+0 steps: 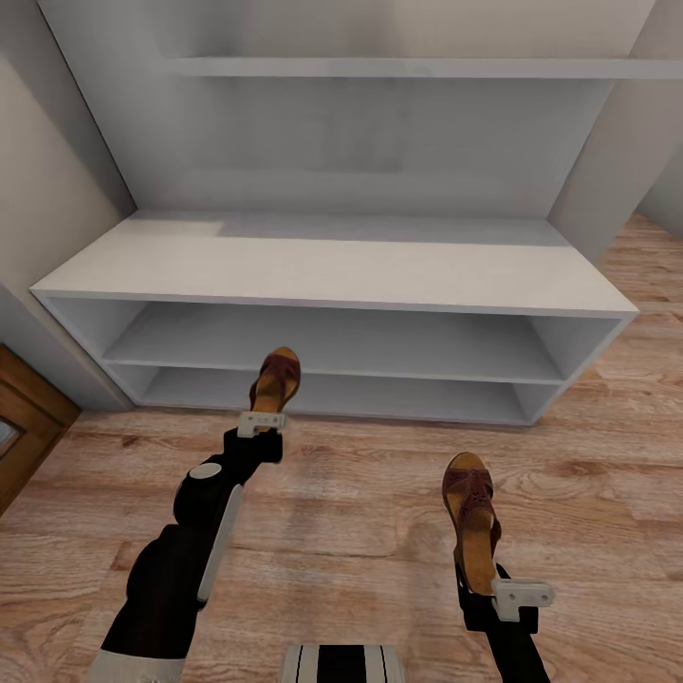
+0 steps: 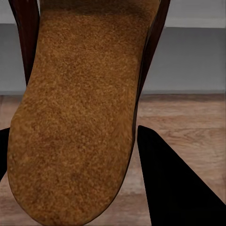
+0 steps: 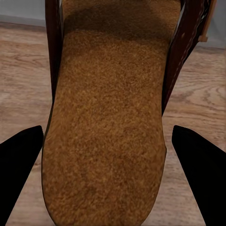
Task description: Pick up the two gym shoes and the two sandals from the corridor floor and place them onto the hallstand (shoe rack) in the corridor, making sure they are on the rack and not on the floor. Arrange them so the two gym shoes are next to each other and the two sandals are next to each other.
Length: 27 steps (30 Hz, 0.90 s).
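Your left gripper [image 1: 260, 424] is clamped on the heel of one brown sandal [image 1: 275, 378], toe pointing at the white shoe rack [image 1: 332, 270]. Your right gripper [image 1: 493, 593] grips the other sandal [image 1: 471, 517] the same way, nearer you, over the wood floor [image 1: 360, 493].

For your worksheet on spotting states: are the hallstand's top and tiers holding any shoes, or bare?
Bare: the hallstand carries nothing on what shows of its top and tiers; both sandals sit in the grippers.

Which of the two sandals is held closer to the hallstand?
The sandal in the left gripper, the left sandal: its toe overlaps the hallstand; the right sandal hangs over floor.
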Available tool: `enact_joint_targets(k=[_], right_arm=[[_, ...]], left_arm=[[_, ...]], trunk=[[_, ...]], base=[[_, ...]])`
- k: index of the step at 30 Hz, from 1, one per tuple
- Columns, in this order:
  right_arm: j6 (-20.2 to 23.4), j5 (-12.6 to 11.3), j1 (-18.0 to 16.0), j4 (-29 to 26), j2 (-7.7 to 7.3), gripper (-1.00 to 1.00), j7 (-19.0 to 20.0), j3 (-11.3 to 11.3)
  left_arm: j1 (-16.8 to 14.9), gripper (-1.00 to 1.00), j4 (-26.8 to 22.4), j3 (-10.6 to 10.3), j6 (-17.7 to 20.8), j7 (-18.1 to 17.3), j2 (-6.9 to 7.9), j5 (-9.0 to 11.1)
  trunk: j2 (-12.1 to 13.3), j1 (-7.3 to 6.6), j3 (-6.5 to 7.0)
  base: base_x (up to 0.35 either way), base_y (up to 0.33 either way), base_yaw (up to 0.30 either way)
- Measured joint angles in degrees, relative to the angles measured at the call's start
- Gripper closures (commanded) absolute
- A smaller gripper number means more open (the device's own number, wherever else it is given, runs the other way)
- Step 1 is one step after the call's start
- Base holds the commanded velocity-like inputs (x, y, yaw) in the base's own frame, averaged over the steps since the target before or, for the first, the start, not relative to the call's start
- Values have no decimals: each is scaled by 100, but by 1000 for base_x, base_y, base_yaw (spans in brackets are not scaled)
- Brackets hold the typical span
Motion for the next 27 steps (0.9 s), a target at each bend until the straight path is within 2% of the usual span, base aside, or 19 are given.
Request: enact_joint_targets(k=[12, 27], right_arm=[[0, 0, 0, -1, 8, 100, -10, 2], [0, -1, 0, 3, 25, 100, -16, 3]], left_arm=[[-293, 100, 178, 26, 40, -12, 22, 69], [-369, 100, 264, 37, 39, 33, 36, 122]], trunk=[[0, 0, 0], [0, 0, 0]], base=[[0, 0, 0], [0, 0, 0]])
